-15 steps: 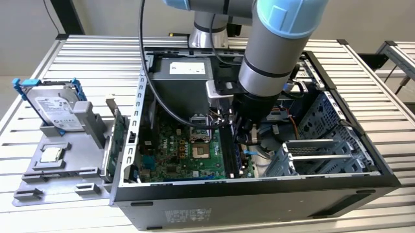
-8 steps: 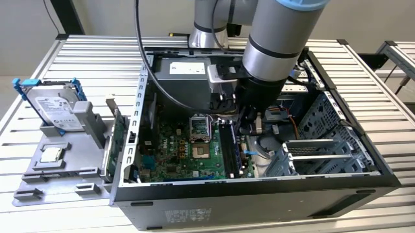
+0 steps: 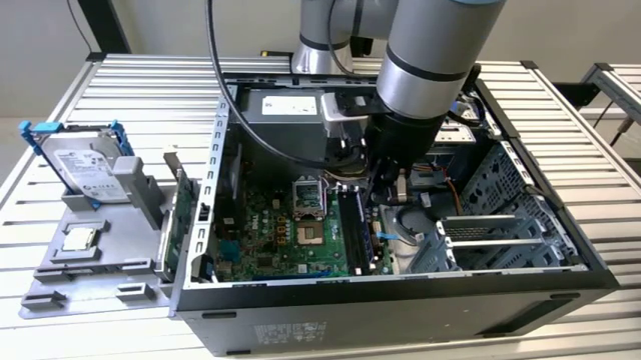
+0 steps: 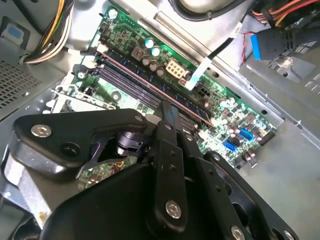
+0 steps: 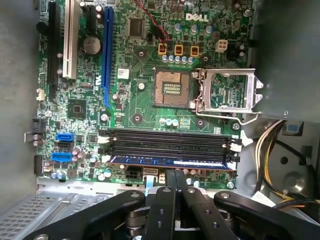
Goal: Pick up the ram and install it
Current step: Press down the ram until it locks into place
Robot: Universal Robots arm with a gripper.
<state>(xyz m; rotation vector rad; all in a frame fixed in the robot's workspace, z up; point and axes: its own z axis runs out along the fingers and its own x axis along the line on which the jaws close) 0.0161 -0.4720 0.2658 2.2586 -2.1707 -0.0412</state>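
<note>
- Left of the computer case (image 3: 401,315), on the slatted desk (image 3: 561,97), sits a grey tray (image 3: 90,281).
- Tray contents, in the exterior view: a hard drive (image 3: 88,169) in a blue frame, propped up at the far end; a small square silver processor chip (image 3: 78,238) lying flat; a green expansion card (image 3: 179,225) standing on edge, just beside the case wall.
- Case lies on its side with the panel off; the green motherboard (image 3: 281,240) is exposed in the half on the exterior view's left.
- Robot arm (image 3: 431,52) reaches down into the case from above, near its middle.
- Ram (image 5: 170,161): sits upright in the memory slot at the board's edge, parallel to the other memory slots (image 5: 170,140), which lie between it and the processor socket (image 5: 172,90). The socket's metal cover (image 5: 227,95) is swung aside.
- In the second wrist view the ram (image 4: 135,75) shows as a long thin edge running along the slots.
- Gripper (image 5: 175,176): fingers (image 5: 170,182) pressed together with no gap and nothing clamped between them.
- Gripper tip (image 4: 168,114) is at the ram's upper edge, about mid-length; cannot tell whether it touches.
- Right of the arm in the exterior view, a perforated metal drive cage (image 3: 501,232) takes up the rest of the case.
</note>
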